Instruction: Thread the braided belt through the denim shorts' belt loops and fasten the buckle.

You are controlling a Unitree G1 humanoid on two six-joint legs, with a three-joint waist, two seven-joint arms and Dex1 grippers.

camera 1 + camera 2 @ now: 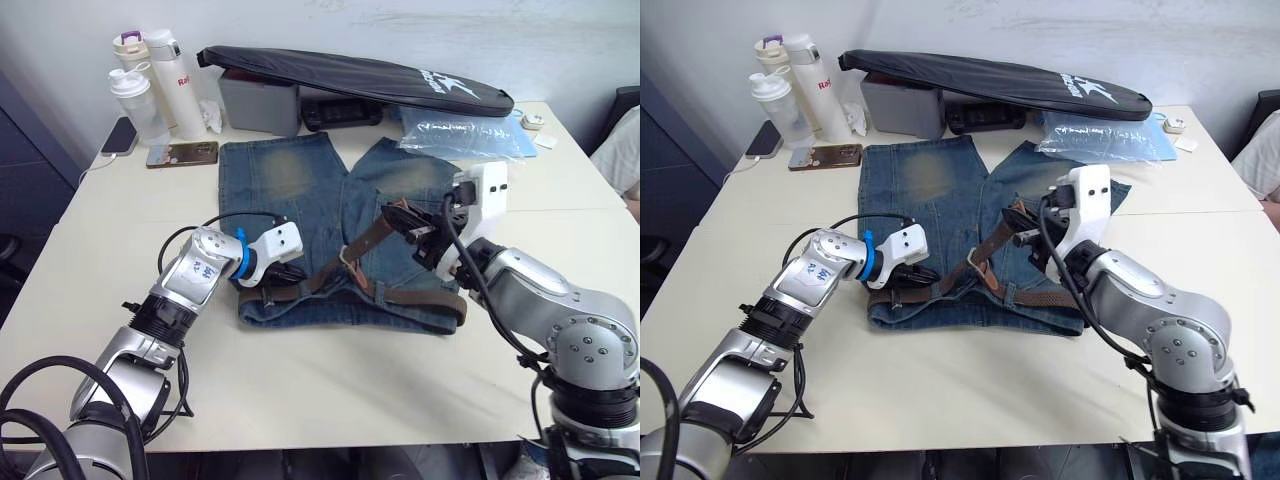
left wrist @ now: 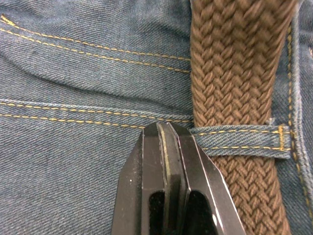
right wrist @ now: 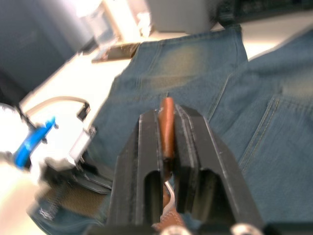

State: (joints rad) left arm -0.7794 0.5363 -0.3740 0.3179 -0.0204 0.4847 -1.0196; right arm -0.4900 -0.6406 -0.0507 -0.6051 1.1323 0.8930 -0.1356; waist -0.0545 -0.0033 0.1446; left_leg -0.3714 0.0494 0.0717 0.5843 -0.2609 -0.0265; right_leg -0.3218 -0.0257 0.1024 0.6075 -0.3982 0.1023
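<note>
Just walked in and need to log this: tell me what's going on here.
A two-armed robot is threading a braided belt through denim shorts laid flat on a table. The belt already runs along the waistband and under a belt loop. The right gripper is shut on the belt's free end, lifted above the shorts. The left gripper is shut, tips at that loop. The buckle is not fastened yet.

We see the denim shorts lying flat at the middle of the table, waistband toward the lower edge of the frame. The braided belt lies along that waistband. At the upper left stand bottles; a long bag lies across the top.
</note>
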